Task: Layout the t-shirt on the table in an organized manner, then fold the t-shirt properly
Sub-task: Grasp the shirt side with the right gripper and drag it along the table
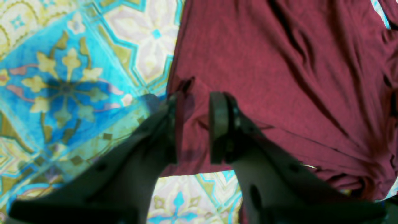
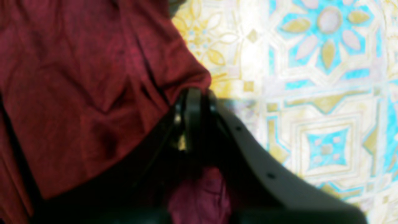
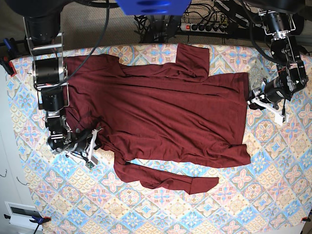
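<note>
Right hand (image 3: pixel 95 138) at base view's left: fingers pressed together, pinching t-shirt (image 3: pixel 165 102) edge near shoulder. Maroon t-shirt spread across middle of patterned tabletop (image 3: pixel 253 195), one sleeve folded up at far edge, other trailing along near side. Left hand (image 1: pixel 192 126) at right: fingers partly open above hem fabric, nothing between them.

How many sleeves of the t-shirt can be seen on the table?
2. One sleeve lies folded at the far edge of the t-shirt; the other sleeve stretches along its near edge on the table.
</note>
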Tool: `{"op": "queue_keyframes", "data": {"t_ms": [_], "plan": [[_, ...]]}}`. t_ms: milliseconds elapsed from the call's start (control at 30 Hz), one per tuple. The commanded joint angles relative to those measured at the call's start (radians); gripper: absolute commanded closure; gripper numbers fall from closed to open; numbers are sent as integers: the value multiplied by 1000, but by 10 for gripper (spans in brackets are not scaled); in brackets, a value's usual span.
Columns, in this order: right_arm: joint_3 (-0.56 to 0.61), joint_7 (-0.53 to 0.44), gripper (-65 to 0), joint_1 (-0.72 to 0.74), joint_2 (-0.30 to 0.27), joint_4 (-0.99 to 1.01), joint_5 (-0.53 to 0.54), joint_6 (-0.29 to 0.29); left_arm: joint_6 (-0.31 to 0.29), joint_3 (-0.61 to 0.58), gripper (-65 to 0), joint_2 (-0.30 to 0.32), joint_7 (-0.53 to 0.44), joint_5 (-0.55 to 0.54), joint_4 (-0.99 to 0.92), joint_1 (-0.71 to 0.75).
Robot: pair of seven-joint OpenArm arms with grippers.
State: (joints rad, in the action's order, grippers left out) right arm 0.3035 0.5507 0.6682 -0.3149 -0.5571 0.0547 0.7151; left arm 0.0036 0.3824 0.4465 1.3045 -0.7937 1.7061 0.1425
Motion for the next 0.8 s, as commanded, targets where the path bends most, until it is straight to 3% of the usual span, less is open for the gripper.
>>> {"op": "queue_keyframes", "data": {"t_ms": [0, 333, 567, 700, 767], "plan": [[-23, -10, -2, 41, -19, 4, -17, -17, -3, 5, -141, 10, -9, -16, 15, -11], [-71, -117, -2, 60, -39, 25, -19, -17, -3, 3, -141, 7, -9, -16, 15, -10], [-65, -214, -3, 61, -34, 30, -29, -225, -3, 3, -141, 7, -9, -16, 15, -10], [-73, -265, -23, 61, -31, 81, -146, -329, -3, 2, -141, 7, -9, -16, 15, 4], [-76, -286, -55, 63, -23, 111, -200, -414, -15, -1, -141, 7, -9, -17, 15, 4]]}}
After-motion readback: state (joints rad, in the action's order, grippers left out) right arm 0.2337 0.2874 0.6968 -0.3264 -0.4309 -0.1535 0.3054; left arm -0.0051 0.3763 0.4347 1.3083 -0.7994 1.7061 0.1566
